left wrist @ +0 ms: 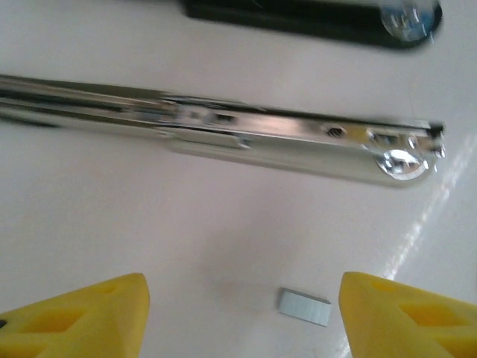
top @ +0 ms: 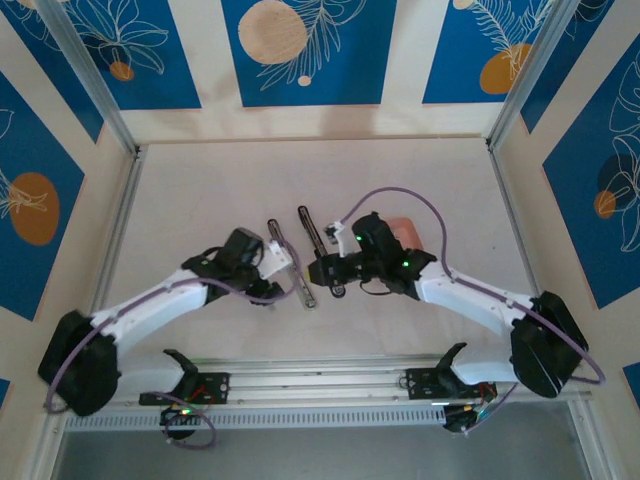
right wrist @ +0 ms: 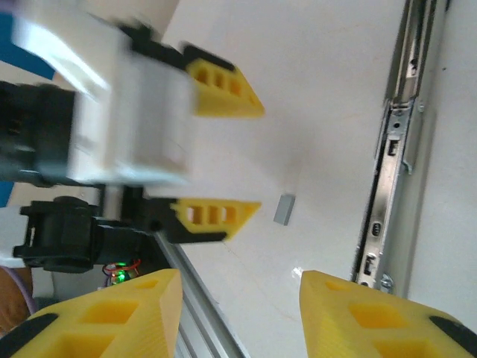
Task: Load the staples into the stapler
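Note:
Two staplers lie opened out on the white table, a pale one with a chrome magazine arm (left wrist: 246,134) (right wrist: 387,179) beside a black one (top: 312,235) (left wrist: 313,15). A short grey strip of staples (left wrist: 304,306) (right wrist: 284,209) lies flat on the table next to the chrome arm. My left gripper (left wrist: 244,298) (top: 283,264) hovers over the strip, open, and its yellow fingers (right wrist: 220,89) touch nothing. My right gripper (right wrist: 240,280) (top: 322,272) is open and empty, facing the left one from across the pale stapler.
A salmon-pink tray (top: 403,228) sits behind the right arm, partly hidden by it. An aluminium rail (top: 320,380) runs along the table's near edge, and frame posts stand at the back corners. Open table lies beyond the staplers.

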